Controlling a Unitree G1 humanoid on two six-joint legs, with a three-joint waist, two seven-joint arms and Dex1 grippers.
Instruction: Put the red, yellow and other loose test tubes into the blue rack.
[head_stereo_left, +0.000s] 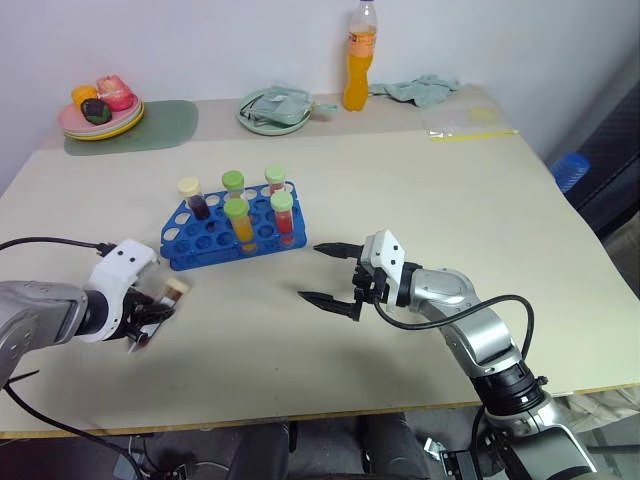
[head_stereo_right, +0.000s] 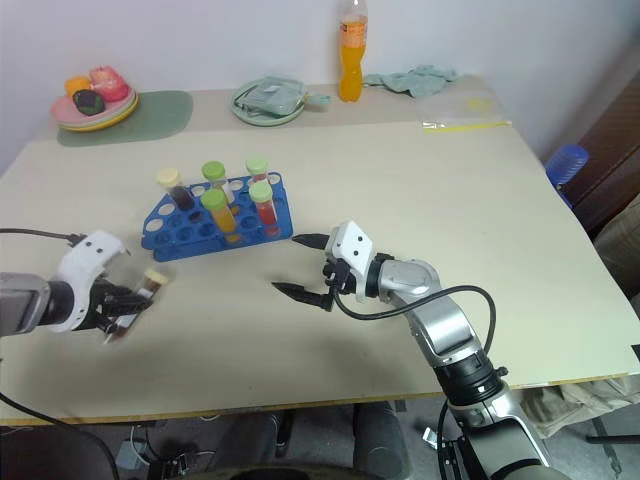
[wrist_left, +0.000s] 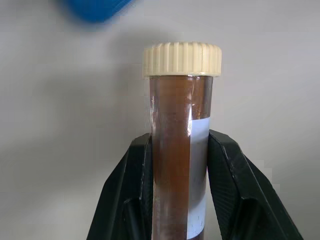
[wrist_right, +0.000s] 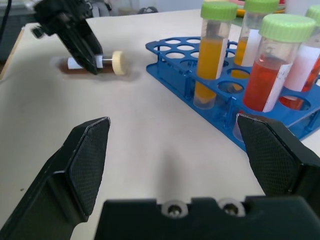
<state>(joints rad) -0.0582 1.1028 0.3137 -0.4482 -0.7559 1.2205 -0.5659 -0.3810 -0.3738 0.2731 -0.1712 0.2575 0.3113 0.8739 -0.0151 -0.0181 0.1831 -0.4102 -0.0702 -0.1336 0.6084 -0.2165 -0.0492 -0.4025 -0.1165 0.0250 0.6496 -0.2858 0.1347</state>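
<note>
The left end effector (wrist_left: 175, 165) is pinching a brown-filled test tube (wrist_left: 179, 150) with a cream screw cap and a white label, its black fingers (wrist_left: 135, 185) pressed against the glass on either side. Tube and fingers sit low over the counter (head_stereo_left: 420, 180), just beside the near left corner of the blue rack (head_stereo_left: 205, 240); the tube lies close to level, cap pointing toward the rack.

The rack holds five tubes standing upright: a dark one with a cream cap (head_stereo_left: 192, 197) at the far left, and four green-capped ones, two of them orange (head_stereo_left: 239, 222) and two red (head_stereo_left: 283, 214).

The right end effector (head_stereo_left: 330, 272) hovers near the rack's right end with its fingers spread wide, holding nothing, pointing left across the counter.

At the far edge stand a plate of toy food (head_stereo_left: 100, 110) on a green mat (head_stereo_left: 165, 125), a pale green dish (head_stereo_left: 275, 108), an orange drink bottle (head_stereo_left: 360, 58), a crumpled cloth (head_stereo_left: 420, 88) and a clear plastic bag (head_stereo_left: 468, 122).
</note>
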